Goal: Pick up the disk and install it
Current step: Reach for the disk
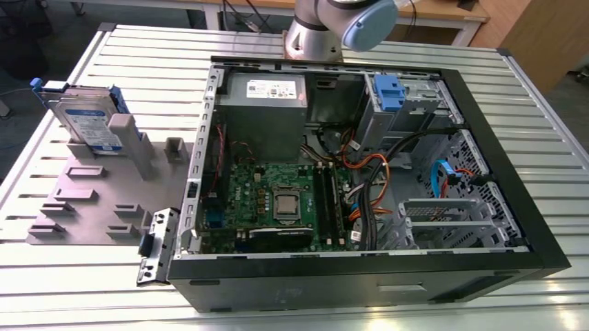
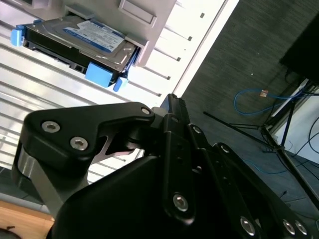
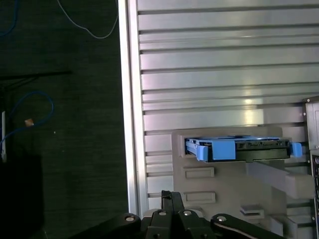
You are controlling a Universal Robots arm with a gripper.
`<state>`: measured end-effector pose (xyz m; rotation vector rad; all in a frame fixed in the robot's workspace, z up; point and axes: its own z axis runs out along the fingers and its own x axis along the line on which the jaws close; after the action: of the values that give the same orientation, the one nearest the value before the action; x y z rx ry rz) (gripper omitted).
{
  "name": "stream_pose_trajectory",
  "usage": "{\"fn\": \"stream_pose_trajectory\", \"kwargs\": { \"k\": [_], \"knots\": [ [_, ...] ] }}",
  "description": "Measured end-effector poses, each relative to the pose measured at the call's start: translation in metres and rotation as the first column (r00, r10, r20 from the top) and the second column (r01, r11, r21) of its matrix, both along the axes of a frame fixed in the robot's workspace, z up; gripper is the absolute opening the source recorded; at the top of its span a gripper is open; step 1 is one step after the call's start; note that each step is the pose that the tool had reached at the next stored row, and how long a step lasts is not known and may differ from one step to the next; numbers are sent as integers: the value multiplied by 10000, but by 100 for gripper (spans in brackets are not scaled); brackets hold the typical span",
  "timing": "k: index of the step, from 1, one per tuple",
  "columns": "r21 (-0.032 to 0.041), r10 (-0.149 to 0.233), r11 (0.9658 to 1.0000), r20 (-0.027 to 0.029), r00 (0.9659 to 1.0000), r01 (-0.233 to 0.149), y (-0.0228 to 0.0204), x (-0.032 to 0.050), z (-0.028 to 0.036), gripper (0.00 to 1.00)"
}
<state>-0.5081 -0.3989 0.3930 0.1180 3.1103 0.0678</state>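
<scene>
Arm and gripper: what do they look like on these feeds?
The arm is a silver-grey tube with a rounded blue-grey joint cap. In both wrist views the gripper is a matte black linkage of flat bars joined by silver screw heads.

The desk (image 1: 529, 103) is ribbed, pale metal with a dull brushed sheen. Along one of its edges lies a matt grey plastic holder (image 1: 83, 200). The disk (image 1: 90, 118) in it has a bare silver metal body, a smooth paper-like label and blue plastic rails. The computer case (image 1: 368, 279) is matt black outside and unpainted grey sheet metal inside, around a glossy green circuit board (image 1: 267, 193). The pincer (image 2: 173, 100) is matt black with bright metal screws. Beyond the desk's edge, the floor (image 3: 60, 129) looks like dark, rough carpet.
</scene>
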Motion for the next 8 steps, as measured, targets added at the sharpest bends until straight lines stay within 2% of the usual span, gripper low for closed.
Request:
{"fn": "stream_pose_trajectory", "kwargs": {
  "k": [8],
  "knots": [
    [-1,1,10000,-6,10000,-1,-1,351,-17,11]
  ]
}}
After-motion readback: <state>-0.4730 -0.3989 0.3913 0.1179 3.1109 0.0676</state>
